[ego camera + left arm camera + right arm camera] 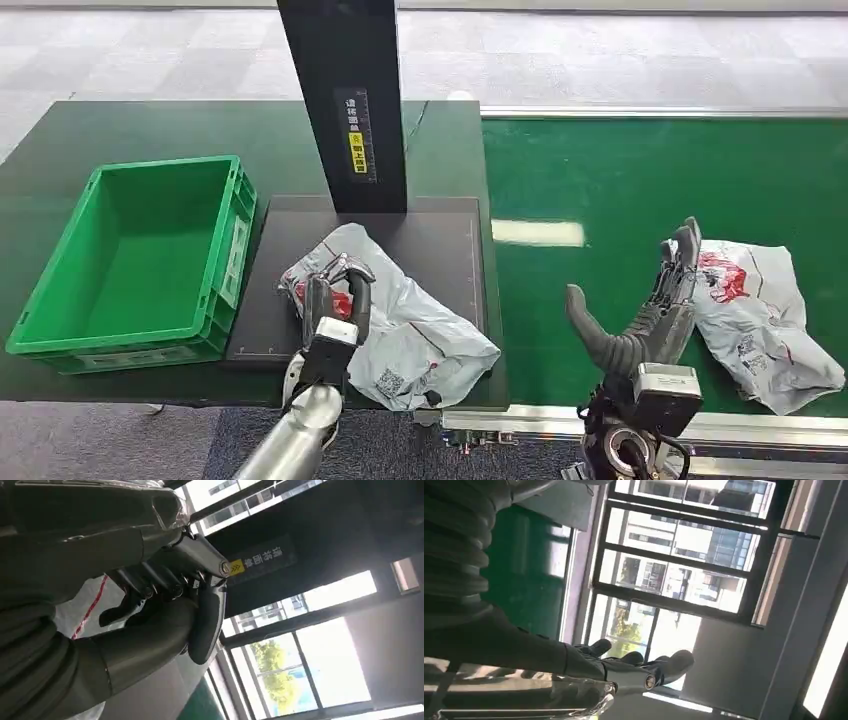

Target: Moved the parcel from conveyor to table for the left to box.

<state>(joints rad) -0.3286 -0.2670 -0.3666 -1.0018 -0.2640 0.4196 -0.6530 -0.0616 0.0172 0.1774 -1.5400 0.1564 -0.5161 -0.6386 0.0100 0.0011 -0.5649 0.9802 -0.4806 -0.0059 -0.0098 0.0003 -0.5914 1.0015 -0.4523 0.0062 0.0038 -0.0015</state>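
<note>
A grey plastic parcel (410, 320) with red print lies crumpled on the black platform (455, 225) of the dark table. My left hand (333, 292) is over its left end, fingers curled over the bag. In the left wrist view the curled left hand (165, 605) is in front of the pale parcel (82, 605). A second grey parcel (765, 315) lies on the green conveyor (620, 180) at the right. My right hand (650, 310) stands upright just left of it, fingers straight and thumb spread, holding nothing. The right wrist view shows the right hand (624, 670) with its fingers stretched out.
An empty green crate (60, 290) stands on the table left of the platform. A black post (345, 100) with a yellow label rises from the platform's back edge. The conveyor's metal rail (520, 425) runs along the near side.
</note>
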